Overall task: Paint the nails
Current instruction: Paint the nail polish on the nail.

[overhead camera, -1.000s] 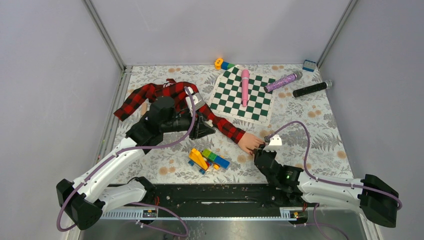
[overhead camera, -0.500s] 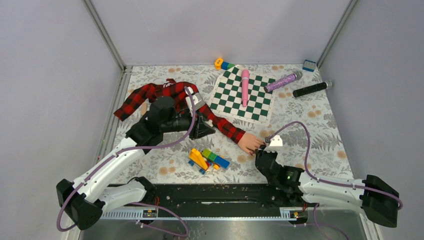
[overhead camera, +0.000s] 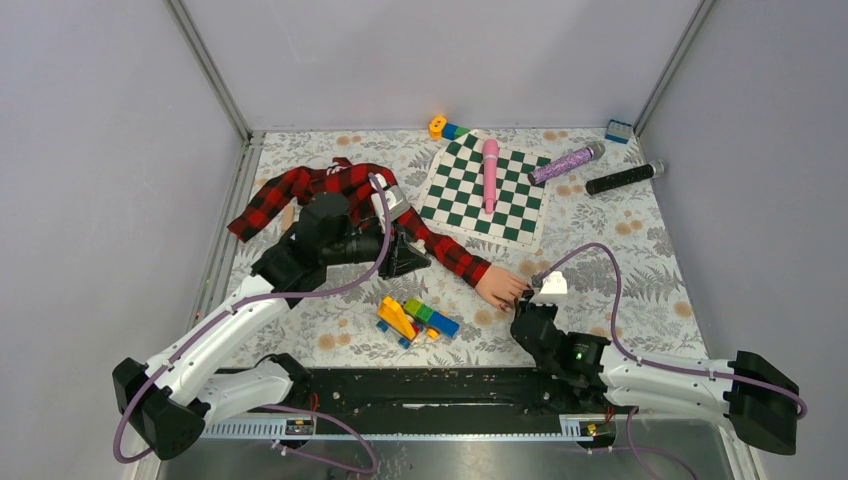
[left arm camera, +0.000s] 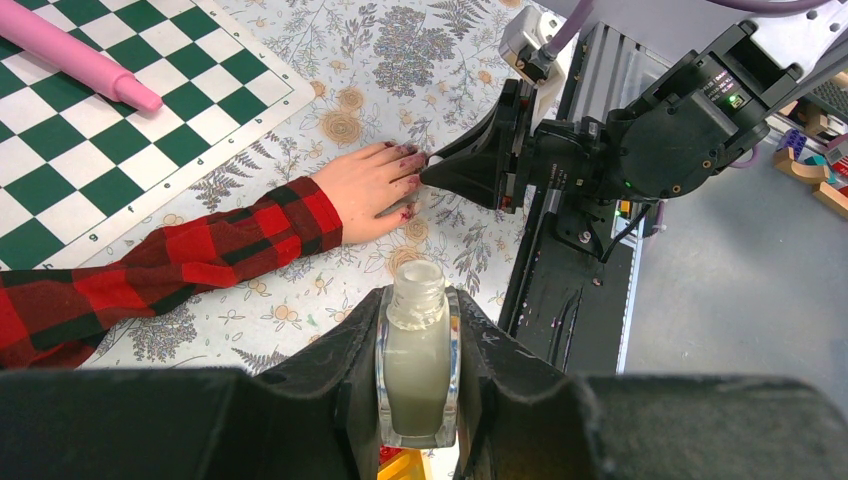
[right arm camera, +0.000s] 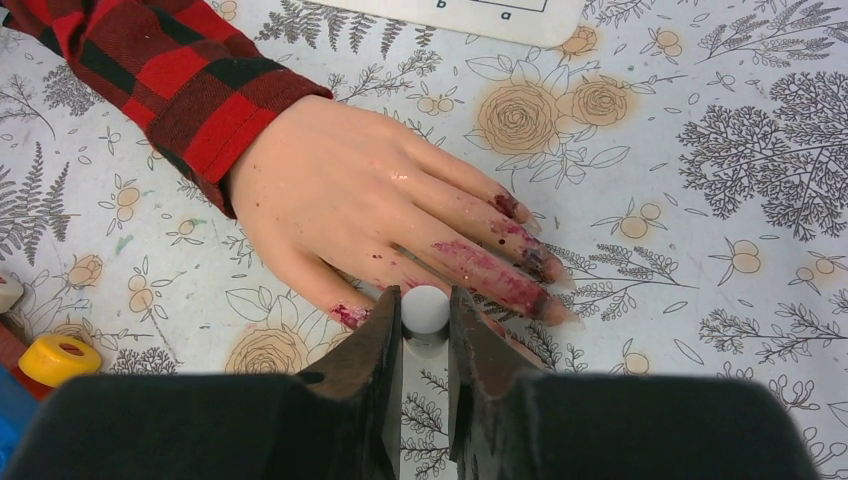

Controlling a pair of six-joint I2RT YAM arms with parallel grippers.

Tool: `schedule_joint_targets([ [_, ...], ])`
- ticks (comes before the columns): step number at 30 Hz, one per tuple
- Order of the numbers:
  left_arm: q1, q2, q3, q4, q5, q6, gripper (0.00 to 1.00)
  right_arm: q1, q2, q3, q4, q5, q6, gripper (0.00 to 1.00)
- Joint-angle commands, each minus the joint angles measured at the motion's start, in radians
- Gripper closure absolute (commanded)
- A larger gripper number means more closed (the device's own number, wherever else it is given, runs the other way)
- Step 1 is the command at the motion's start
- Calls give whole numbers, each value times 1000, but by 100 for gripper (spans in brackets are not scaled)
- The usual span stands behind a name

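The right gripper [right arm camera: 425, 300] is clamping its two black fingers tight on a small white round cap [right arm camera: 427, 310]; whatever hangs below the cap is hidden. The cap is hovering just beside the fingers of a pale pink mannequin hand [right arm camera: 340, 190], at the fingertips. The hand is lying palm down on the floral tablecloth [right arm camera: 700, 120], near the front edge and right of centre, fingers pointing right. The nails [right arm camera: 535, 262] are showing dark red, and red smears are running back along the fingers and the thumb tip. A red-and-black plaid sleeve [right arm camera: 170, 70] is stretching from the wrist toward the far left.

The left gripper [left arm camera: 417, 300] is gripping a small pale bottle [left arm camera: 417, 370] by its sides, open neck up. It is hanging over the sleeve, left of the mannequin hand and well apart from it.

A heap of coloured toy blocks [overhead camera: 415, 318] is lying near the front, between the two arms. Farther back, a green-and-white chessboard [overhead camera: 485, 190] is carrying a pink tube [overhead camera: 491, 172]. To its right, a glittery purple cylinder [overhead camera: 565, 162] and a black cylinder [overhead camera: 625, 177] are resting on the cloth.
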State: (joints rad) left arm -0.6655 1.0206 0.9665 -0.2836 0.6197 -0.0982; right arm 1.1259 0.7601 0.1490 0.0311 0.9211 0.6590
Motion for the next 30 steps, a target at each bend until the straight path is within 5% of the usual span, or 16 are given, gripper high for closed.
schedule_joint_targets([
  [1,-3,-16,28,55,23,-4,100,18,-14,43,-21,78,10,100],
  [18,-3,-20,28,55,24,-6,100,40,-55,35,51,44,-34,100],
  [30,-2,-28,26,57,17,-8,100,128,153,70,201,117,-108,100],
])
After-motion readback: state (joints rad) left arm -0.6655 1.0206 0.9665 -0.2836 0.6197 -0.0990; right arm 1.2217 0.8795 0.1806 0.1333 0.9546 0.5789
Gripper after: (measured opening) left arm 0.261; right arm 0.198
